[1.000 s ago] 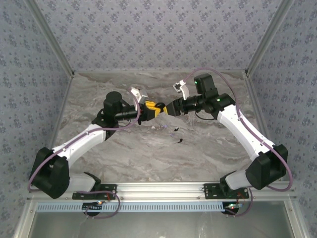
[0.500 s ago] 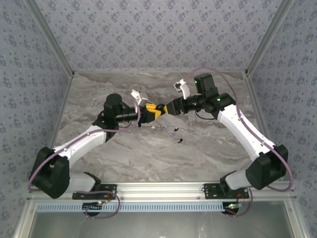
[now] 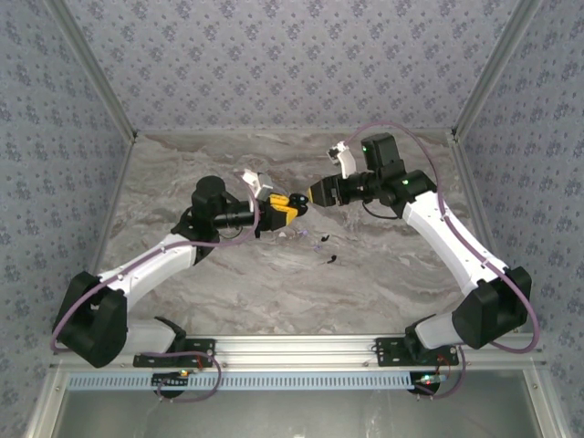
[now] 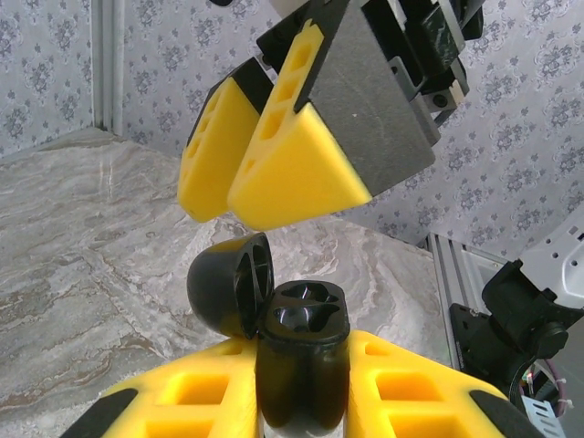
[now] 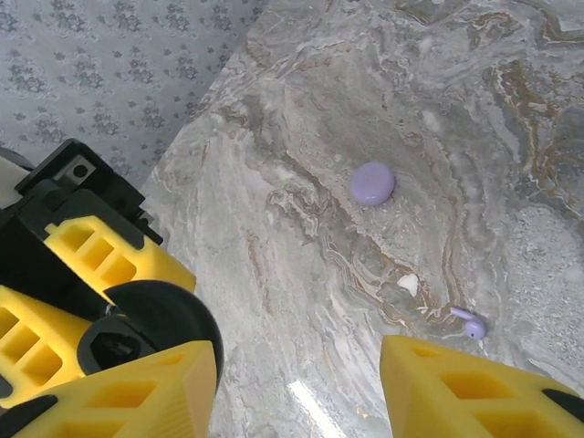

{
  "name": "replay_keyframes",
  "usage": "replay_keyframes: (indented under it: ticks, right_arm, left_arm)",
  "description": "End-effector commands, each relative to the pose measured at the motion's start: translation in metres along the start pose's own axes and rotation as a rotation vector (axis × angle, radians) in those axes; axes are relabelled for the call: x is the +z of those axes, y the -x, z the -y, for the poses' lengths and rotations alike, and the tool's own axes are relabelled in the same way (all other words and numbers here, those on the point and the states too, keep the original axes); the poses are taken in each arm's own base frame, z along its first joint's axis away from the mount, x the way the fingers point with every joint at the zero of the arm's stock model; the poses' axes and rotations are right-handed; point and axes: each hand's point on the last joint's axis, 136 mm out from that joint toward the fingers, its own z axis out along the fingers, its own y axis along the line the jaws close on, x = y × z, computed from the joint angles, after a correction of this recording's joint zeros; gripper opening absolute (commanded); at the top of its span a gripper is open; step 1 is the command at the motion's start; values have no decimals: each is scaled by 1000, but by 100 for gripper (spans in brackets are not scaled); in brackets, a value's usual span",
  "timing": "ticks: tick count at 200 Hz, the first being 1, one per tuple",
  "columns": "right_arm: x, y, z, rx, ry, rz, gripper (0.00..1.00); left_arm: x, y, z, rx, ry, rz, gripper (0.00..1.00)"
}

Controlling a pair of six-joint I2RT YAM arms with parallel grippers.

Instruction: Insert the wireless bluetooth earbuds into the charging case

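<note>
**A:** What did the left gripper (image 4: 301, 406) have?

**B:** The charging case (image 4: 304, 328). It was a small black one, pinched upright between the yellow fingers, which were closed tight on its sides. Its lid (image 4: 224, 283) hung open to the left on its hinge, and two dark wells showed in the top of the body.

**A:** And the right gripper (image 5: 297, 365)?

**B:** Its jaws stood partly open, with nothing held between the yellow fingers. Its tips sat just to the right of the case and a little above it. From the left wrist there was a gap between them and the lid, so they were not touching.

**A:** Where was all this?

**B:** Raised above the marbled table (image 3: 383, 292), around the middle and a touch left of centre, with the two arms reaching in from either side.

**A:** And the earbuds?

**B:** They lay on the table, on the near side of the grippers and slightly right. A lilac earbud (image 5: 470, 324) lay close by a small white piece (image 5: 408, 284), and a round lilac disc (image 5: 372, 182) sat farther off. From above, a black earbud (image 3: 330, 260) lay nearest the arm bases, just beside the lilac bits and apart from both grippers.
</note>
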Motion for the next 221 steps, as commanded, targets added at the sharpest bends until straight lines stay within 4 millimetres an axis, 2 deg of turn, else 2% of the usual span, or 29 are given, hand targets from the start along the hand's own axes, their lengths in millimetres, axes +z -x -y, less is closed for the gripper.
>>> replay_keyframes:
  ticks: [1,11,45,62,82,84,88,112,133,157,185,221]
  right_arm:
    - [-16,14,0,-1,-48,69,52]
    - [-21,13,7,14,-95,81,52]
    - [-33,-5,57,124,-294,65,53]
    - [-32,-31,76,193,-342,-6,52]
    - [-26,-53,85,223,-349,-68,52]
    - [-23,-64,89,237,-353,-93,52]
    - [-20,-73,91,248,-354,-112,52]
    - [-8,-109,99,298,-352,-194,52]
    - [6,-136,96,335,-311,-253,48]
    - [23,-168,92,357,-282,-333,41]
    - [42,-185,87,361,-239,-357,30]
    - [59,-197,89,372,-254,-391,24]
  left_arm:
    - [-5,18,11,65,-16,57,23]
    - [-5,18,10,63,-7,63,23]
    - [-8,18,13,48,-20,100,23]
    - [-9,18,14,36,-21,118,23]
    - [-13,19,15,26,-10,140,23]
    - [-13,19,15,25,-10,142,23]
    - [-13,19,15,24,-3,147,23]
    - [-17,18,18,23,20,161,23]
    - [-22,19,23,30,36,173,23]
    - [-26,20,28,34,49,183,23]
    - [-28,17,32,39,60,176,23]
    - [-30,16,32,36,75,174,23]
